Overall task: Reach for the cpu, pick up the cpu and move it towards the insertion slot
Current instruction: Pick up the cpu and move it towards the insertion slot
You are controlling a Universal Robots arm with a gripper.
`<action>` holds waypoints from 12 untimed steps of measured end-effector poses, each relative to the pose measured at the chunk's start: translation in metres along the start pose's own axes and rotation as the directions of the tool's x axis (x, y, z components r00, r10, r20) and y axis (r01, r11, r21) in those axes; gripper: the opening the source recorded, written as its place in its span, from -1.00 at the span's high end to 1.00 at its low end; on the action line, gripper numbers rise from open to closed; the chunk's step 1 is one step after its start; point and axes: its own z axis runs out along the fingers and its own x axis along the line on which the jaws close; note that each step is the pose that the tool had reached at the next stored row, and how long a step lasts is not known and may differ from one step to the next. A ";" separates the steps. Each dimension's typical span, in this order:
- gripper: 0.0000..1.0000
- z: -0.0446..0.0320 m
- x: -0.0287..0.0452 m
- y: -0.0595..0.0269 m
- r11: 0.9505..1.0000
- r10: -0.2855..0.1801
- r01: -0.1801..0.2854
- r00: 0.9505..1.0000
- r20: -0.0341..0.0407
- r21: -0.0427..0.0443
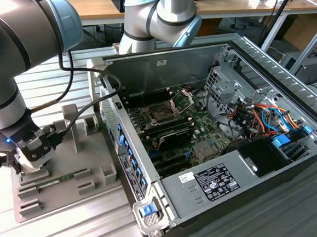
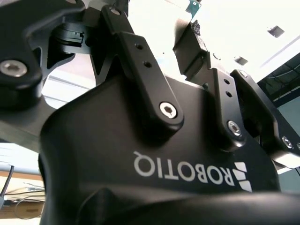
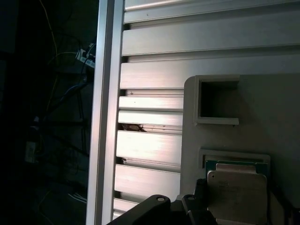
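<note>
Gripper [image 1: 30,161] low over grey holder [image 1: 97,178] near the surface [image 1: 74,235] edge, jaws' state I cannot tell; cpu [image 3: 236,192] flat in a pocket [image 3: 234,155] by the holder's rim, slot [image 1: 162,114] well apart; I'd centre squarely, descend straight, clear the pocket walls.

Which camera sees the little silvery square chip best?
The first wrist view: the silvery square cpu lies plain in its grey holder. In the exterior view the gripper stands over that spot; the second wrist view looks along the gripper's black body.
</note>
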 end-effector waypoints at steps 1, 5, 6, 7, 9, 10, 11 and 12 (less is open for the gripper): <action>-0.10 -0.0003 0.0000 0.0000 1.000 0.000 0.000 1.000 0.000 0.000; -0.10 -0.0017 0.0000 0.0001 1.000 0.000 0.000 1.000 0.000 0.000; -0.10 -0.0020 0.0000 0.0001 1.000 0.000 0.000 1.000 0.000 0.000; -0.10 -0.0022 0.0000 0.0001 1.000 0.000 0.000 1.000 0.000 0.000; -0.10 -0.0030 0.0000 0.0001 1.000 0.000 0.000 1.000 0.000 0.000; -0.10 -0.0034 0.0000 0.0001 1.000 0.000 0.000 1.000 0.000 0.000; -0.10 -0.0037 0.0000 0.0001 1.000 0.000 0.000 1.000 0.000 0.000; -0.10 -0.0038 0.0000 0.0002 1.000 0.000 0.000 1.000 0.000 0.000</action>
